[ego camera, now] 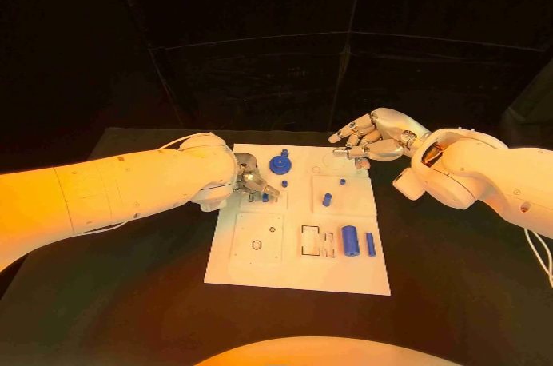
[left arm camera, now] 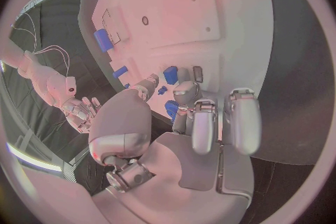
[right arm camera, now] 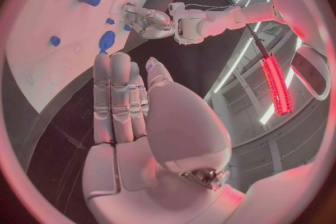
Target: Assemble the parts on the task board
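Nearest the robot, the white board (ego camera: 296,258) lay on the black worktop (ego camera: 461,286), its near half carrying a stout blue cylinder (ego camera: 349,239) and a thinner blue rod (ego camera: 370,244) beside two rectangular slots (ego camera: 312,240). Both lay loose, so a bump or a tug on the board would probably have sent them rolling out of place.

Mid-board, the left hand (ego camera: 252,184) was bent down over the board's left side, its fingertips (left arm camera: 183,91) opening above a small blue part (left arm camera: 171,108). It was not pinching that part, and the left wrist view showed nothing held between the fingertips. The risk here was a weak pinch: a part that small could have twisted, dropped, or gone into its seat crooked and jammed. The fingers also stood close to another small blue piece (ego camera: 284,184), which they could have knocked.

Farther back stood a blue peg (ego camera: 328,199), then a round blue knob (ego camera: 280,164) near the far edge.

Beyond the board's far right corner hovered the right hand (ego camera: 371,139), holding nothing, fingers loosely curled yet apart. Swinging in, it could have clipped the knob or met the left hand.
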Robot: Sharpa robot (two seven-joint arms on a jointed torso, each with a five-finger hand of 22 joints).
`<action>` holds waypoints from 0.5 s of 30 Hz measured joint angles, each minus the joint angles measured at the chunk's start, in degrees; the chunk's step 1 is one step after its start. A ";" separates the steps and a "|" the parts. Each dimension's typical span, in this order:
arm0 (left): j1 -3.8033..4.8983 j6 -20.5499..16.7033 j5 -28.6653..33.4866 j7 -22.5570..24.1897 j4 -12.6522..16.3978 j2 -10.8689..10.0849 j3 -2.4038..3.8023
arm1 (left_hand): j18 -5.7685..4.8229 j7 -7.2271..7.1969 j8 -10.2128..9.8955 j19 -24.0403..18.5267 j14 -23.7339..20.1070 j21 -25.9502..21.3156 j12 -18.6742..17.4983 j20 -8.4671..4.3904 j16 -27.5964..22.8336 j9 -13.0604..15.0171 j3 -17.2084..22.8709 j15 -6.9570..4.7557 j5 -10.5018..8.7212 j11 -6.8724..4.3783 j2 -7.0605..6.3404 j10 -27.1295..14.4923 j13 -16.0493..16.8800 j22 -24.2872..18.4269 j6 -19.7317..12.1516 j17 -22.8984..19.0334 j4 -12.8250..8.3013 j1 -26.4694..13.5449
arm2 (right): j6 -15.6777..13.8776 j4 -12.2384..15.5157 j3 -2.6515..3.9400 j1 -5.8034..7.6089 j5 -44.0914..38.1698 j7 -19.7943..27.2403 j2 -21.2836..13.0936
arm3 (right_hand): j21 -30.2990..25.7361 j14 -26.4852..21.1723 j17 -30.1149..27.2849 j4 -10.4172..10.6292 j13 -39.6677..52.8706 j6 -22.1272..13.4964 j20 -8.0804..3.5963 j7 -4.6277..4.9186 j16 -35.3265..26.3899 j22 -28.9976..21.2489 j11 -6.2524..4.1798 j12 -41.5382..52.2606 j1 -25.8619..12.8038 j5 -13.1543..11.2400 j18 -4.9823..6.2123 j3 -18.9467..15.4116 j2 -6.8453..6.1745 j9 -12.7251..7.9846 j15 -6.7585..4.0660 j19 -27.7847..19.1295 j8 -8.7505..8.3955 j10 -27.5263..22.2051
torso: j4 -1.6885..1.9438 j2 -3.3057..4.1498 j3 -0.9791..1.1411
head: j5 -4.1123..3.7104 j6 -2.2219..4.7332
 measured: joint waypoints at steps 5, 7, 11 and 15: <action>0.00 -0.57 0.01 0.11 0.33 -0.77 0.08 | 0.02 0.00 0.00 0.00 0.00 0.00 0.00 0.00 0.00 0.00 -2.90 0.01 0.00 0.00 0.54 0.00 0.00 0.00 -0.01 0.00 1.16 0.54 | 0.00 -0.04 0.00 0.00 0.00 0.03 0.02 | 0.00 -0.03 -0.16 0.00 -0.02 0.00 0.00 0.00 -0.29 -0.05 -0.01 0.00 0.00 0.00 0.00 0.00 0.00 0.00 -0.03 0.00 0.00 0.00 | 0.00 0.00 0.00 | -0.06 0.03; 0.01 -0.80 0.02 0.17 0.69 -1.15 0.25 | 0.02 -0.01 0.00 0.00 0.01 0.00 0.00 0.00 0.00 -0.01 -3.69 0.01 0.00 0.00 0.89 0.00 -0.03 0.00 -0.01 0.00 1.50 0.89 | 0.00 -0.08 0.00 0.00 0.00 0.04 0.02 | 0.00 -0.22 -0.18 0.00 -0.05 0.00 0.00 0.00 -0.42 -0.05 -0.21 0.00 0.00 0.00 0.00 0.00 0.00 0.00 -0.22 0.00 0.00 -0.20 | 0.00 0.00 0.00 | -0.06 0.04; 0.20 -1.03 0.27 0.39 1.51 -2.25 3.05 | 0.05 0.26 -0.76 0.00 0.01 -1.02 -2.37 0.00 0.00 -0.05 -6.83 0.01 0.00 0.00 1.99 -1.85 -2.88 0.00 -0.67 0.00 2.17 3.61 | 0.00 -0.23 0.00 0.00 0.00 0.07 0.03 | -0.23 -0.21 -0.21 0.00 -0.05 0.00 0.00 0.00 -0.42 -0.07 -0.21 -0.07 0.00 0.00 0.00 0.00 0.00 0.00 -0.22 0.00 0.00 -0.20 | -0.01 0.00 0.00 | -0.07 0.09; 1.37 -0.86 0.62 0.65 1.83 -3.07 5.79 | 0.05 1.54 -3.25 0.00 -0.18 -2.35 -5.51 0.00 0.00 -1.13 -8.87 0.26 0.00 1.23 2.21 -4.56 -6.16 -0.23 -4.51 0.00 2.20 5.94 | 0.01 -0.50 0.00 0.00 0.00 0.11 0.02 | -0.29 -0.21 -0.23 0.00 -0.05 0.00 0.00 0.00 -0.42 -0.10 -0.21 -0.22 0.00 0.00 0.00 0.00 0.00 0.00 -0.22 0.00 0.00 -0.20 | -0.01 0.00 -0.01 | -0.17 0.05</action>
